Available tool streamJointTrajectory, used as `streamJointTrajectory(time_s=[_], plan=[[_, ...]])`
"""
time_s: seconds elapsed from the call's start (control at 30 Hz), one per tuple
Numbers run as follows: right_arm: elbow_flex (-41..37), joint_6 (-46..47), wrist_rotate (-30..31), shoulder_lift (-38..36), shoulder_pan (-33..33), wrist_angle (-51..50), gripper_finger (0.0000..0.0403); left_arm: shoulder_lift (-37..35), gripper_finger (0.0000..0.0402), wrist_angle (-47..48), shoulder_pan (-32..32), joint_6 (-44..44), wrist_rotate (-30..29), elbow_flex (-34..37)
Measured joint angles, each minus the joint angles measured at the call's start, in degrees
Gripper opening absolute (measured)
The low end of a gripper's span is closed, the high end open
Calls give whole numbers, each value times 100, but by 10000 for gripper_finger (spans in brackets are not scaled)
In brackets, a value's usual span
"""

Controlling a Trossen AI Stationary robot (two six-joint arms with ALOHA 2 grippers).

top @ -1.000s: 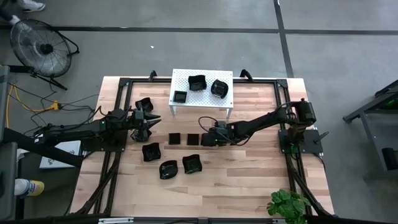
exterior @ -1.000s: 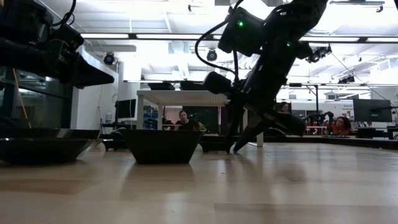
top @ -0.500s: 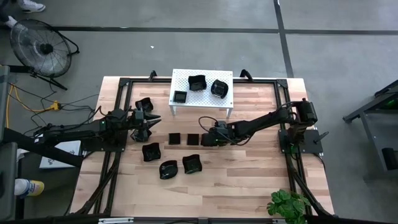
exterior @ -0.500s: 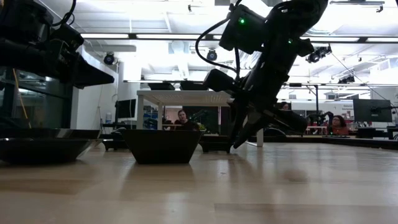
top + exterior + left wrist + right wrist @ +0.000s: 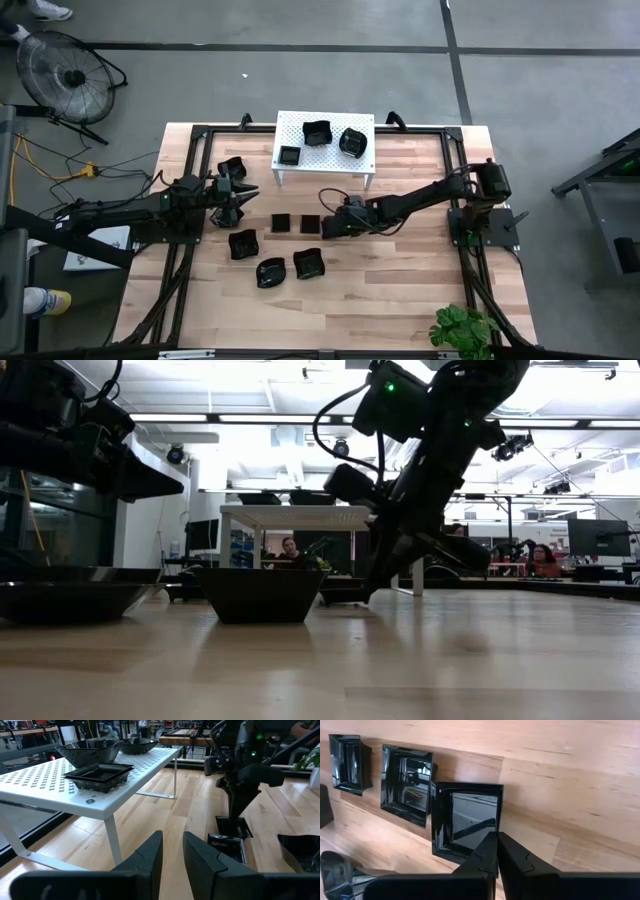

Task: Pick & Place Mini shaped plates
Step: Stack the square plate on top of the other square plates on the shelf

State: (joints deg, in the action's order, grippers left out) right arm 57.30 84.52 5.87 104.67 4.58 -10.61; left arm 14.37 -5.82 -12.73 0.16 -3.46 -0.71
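Note:
Three black square mini plates lie in a row on the wooden table: and the nearest one. My right gripper, also, slants down and is shut at that nearest plate's corner. My left gripper hovers over the table's left side, a narrow gap between its fingers and nothing in it. Rounder wavy plates sit near the front. A white perforated stand carries three more plates. My right gripper pinches the nearest square plate's side rim close to a corner, one finger inside the dish and one outside. The fingers slant down from the table's right side. The plate lies flat on the table.
Another black plate lies by the left arm. Black frame rails run along the table's sides. A potted plant stands at the near right corner. In the low view a plate stands close in front.
My right gripper has shut its fingers on the square plate's rim while staying in place. The plate has not moved.

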Motion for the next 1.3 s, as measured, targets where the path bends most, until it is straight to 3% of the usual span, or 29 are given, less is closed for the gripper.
streamJointTrajectory(time_s=[0.63,1.3], plan=[[203,-211,-155,-46,105,-119,0,1,73,0,1,0,-1,0],[369,-279,641,-1048,191,-662,0,2,73,0,0,0,-2,0]])
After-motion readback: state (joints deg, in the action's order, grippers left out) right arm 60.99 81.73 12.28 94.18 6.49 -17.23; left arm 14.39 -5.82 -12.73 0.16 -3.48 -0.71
